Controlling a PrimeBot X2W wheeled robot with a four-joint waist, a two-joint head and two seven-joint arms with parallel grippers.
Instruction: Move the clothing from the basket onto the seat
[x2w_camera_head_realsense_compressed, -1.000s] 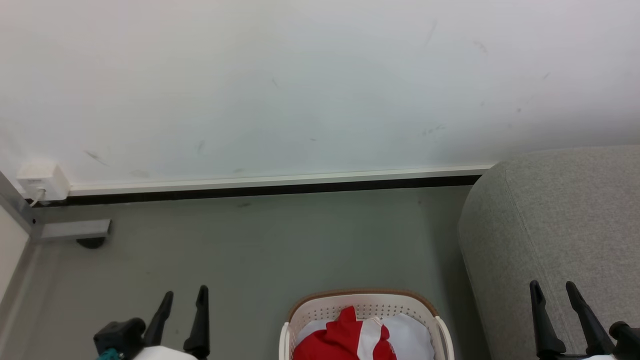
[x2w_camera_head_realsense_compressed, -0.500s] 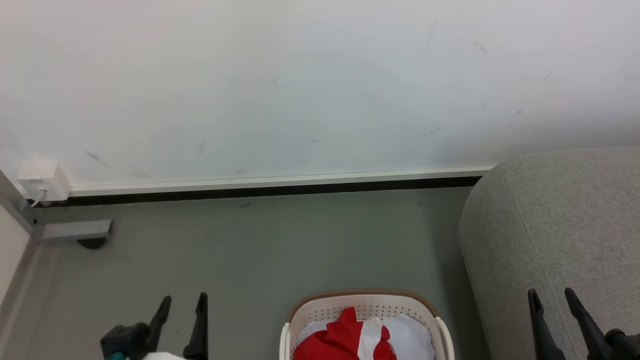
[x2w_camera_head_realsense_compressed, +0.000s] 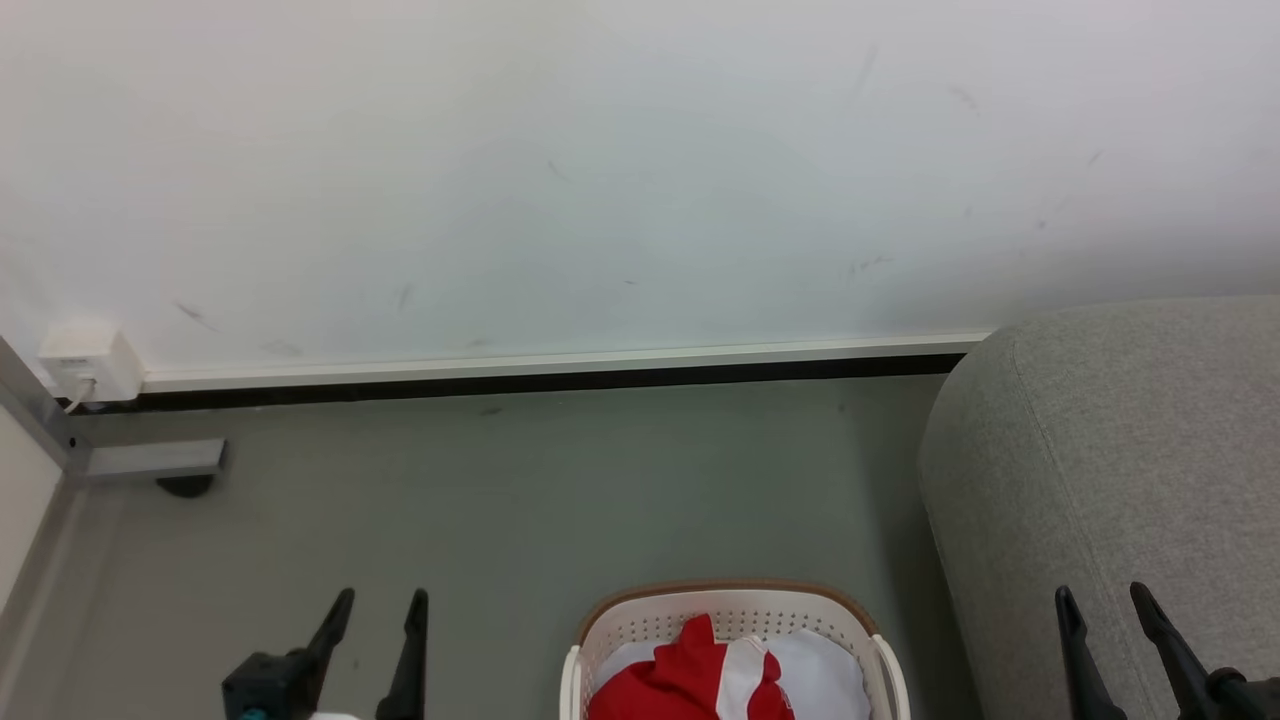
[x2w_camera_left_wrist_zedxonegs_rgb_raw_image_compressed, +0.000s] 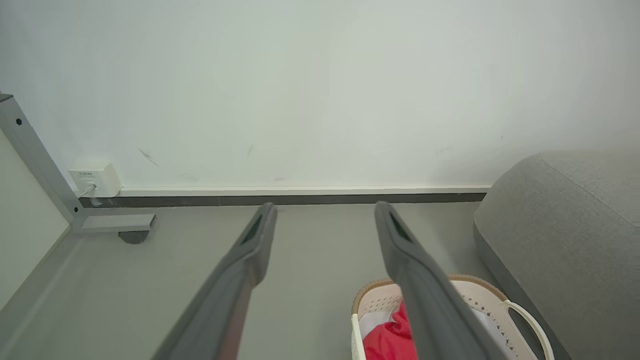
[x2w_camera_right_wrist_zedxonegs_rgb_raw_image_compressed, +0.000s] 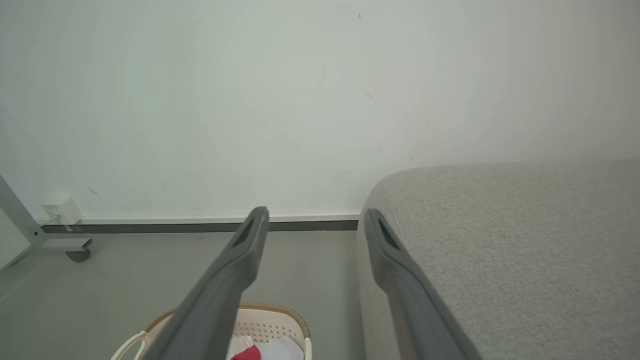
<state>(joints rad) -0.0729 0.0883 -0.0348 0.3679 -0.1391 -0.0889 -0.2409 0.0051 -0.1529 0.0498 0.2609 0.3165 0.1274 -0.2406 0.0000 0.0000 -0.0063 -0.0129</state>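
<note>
- The basket (x2w_camera_head_realsense_compressed: 735, 588) stands on the floor (x2w_camera_head_realsense_compressed: 500, 500), just left of the seat (x2w_camera_head_realsense_compressed: 1120, 470).
- The clothing (x2w_camera_head_realsense_compressed: 680, 685) lies in the basket toward its left; a cloth (x2w_camera_head_realsense_compressed: 825, 675) lies beside it on the right.
- The wall (x2w_camera_head_realsense_compressed: 600, 180) runs behind the floor and the seat.
- A socket box (x2w_camera_head_realsense_compressed: 88, 362) sits low on the wall at far left, above a frame foot (x2w_camera_head_realsense_compressed: 150, 458) on the floor.
- The left gripper (x2w_camera_head_realsense_compressed: 382, 597) has its fingers over the floor, left of the basket; the right gripper (x2w_camera_head_realsense_compressed: 1100, 592) has its fingers before the seat.

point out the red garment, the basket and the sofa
garment (x2w_camera_head_realsense_compressed: 668, 685): head view, on its red fabric left of the white panel
basket (x2w_camera_head_realsense_compressed: 760, 612): head view, on the far perforated wall
sofa (x2w_camera_head_realsense_compressed: 1120, 440): head view, on the rounded grey end
</note>
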